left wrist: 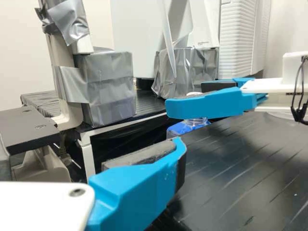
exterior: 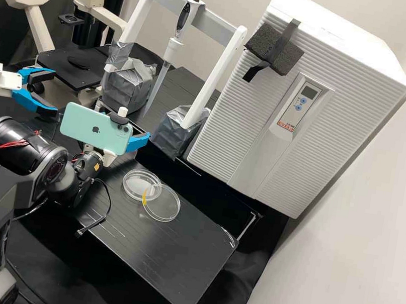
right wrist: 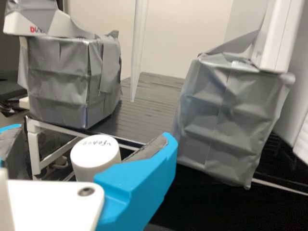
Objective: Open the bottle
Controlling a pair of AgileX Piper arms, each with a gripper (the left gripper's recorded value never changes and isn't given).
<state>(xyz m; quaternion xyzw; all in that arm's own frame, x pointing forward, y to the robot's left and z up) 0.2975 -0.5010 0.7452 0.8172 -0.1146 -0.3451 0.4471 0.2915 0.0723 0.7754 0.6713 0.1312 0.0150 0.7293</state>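
In the high view the white pipette stand (exterior: pixel 193 16) rises at the back of the black bench (exterior: pixel 172 254), its two feet wrapped in grey tape. The left gripper (exterior: pixel 49 91) hangs well to the left of the stand's left foot, its blue fingers spread wide with nothing between them. The right gripper (exterior: pixel 136 138) sits low, just in front of the stand and between its two feet, largely covered by a mint phone (exterior: pixel 95 128) fixed on its wrist. Two clear petri dishes (exterior: pixel 151 194) lie overlapping on the bench, farther out in front of the stand. A ribbed white cabinet (exterior: pixel 297 100) stands just to the stand's right.

In the left wrist view the bottle (left wrist: pixel 186 126), clear with a bluish tint, stands upright on the bench in front of the stand's taped feet. The right gripper lies level across its top, one blue finger passing in front of the neck and the other behind it.

In the right wrist view the white cap (right wrist: pixel 95 155) sits between the right gripper's fingers (right wrist: pixel 139 178), close beside one pad and clearly apart from the other, so the jaws are unclosed. Whether the near pad touches the cap is hard to tell. Beyond the cap are the stand's two taped feet, with the pipette tip (right wrist: pixel 137 48) hanging between them.
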